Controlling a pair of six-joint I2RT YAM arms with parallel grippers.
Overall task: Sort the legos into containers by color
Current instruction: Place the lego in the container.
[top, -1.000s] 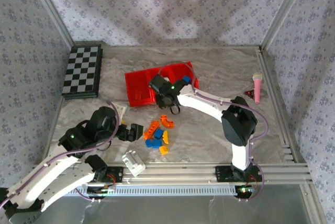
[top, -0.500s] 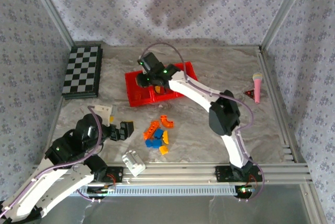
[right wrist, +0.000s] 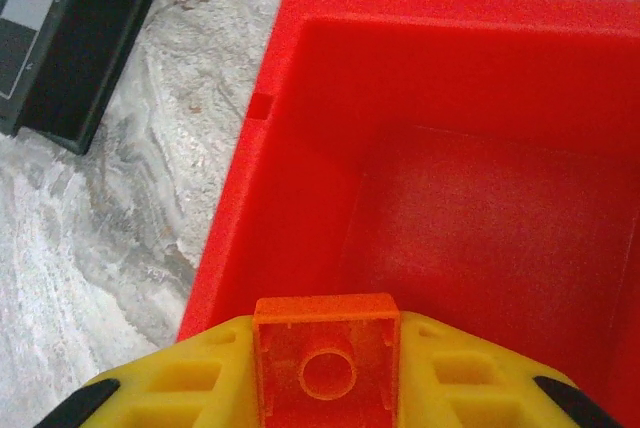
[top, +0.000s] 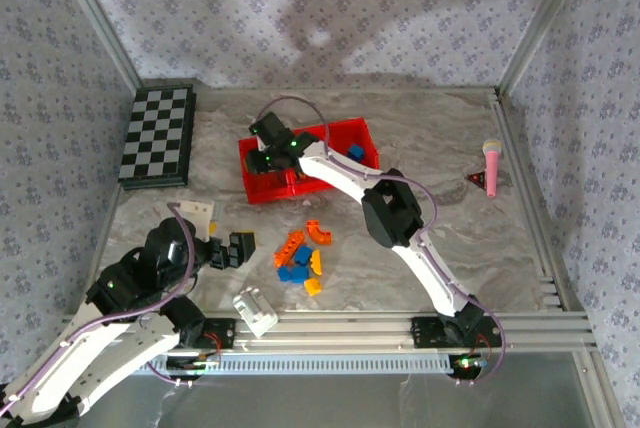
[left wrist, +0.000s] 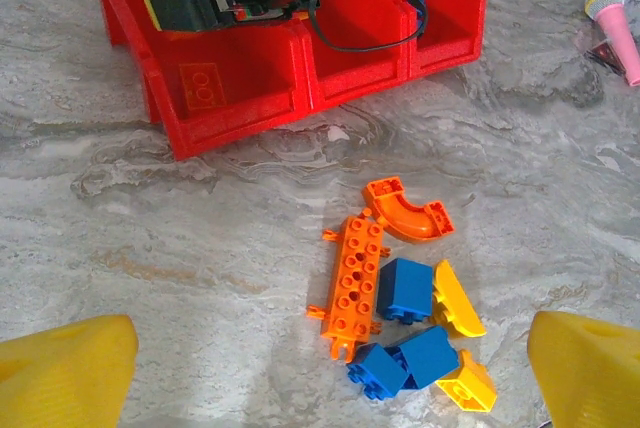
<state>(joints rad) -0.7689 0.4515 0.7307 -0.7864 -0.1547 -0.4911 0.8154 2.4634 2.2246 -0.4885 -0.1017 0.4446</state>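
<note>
From above, a grey marbled table (top: 420, 128) fills the middle of the frame. It is closed in by walls (top: 330, 8) papered in a pale lilac flower print, with metal posts (top: 95, 18) running up the corners. A ribbed metal rail (top: 350, 326) crosses the lower edge. A checkered board (top: 157, 136) lies at the upper left, and a pink microphone (top: 492, 164) lies at the right.

Three joined red bins (top: 268, 191) sit just above centre, with a blue brick (top: 355, 151) in the right-hand one. Loose legos (top: 302, 258) in orange, blue and yellow lie clustered below the bins, well apart from them. A white block (top: 256, 310) sits near the rail. The right gripper (top: 266, 155) reaches over the left-hand bin. The left gripper (top: 240, 248) hangs at the lower left, beside the cluster.

From the left wrist, the yellow fingertips (left wrist: 65, 368) sit in the two bottom corners, spread wide with nothing between them. The legos lie on bare table at lower centre, and the bins run across the top.

From the right wrist, the yellow fingers (right wrist: 170, 383) are closed on an orange brick (right wrist: 325, 368) at the bottom edge. The brick is held above the bare floor of the left-hand bin, and a corner of the board shows at the upper left.
</note>
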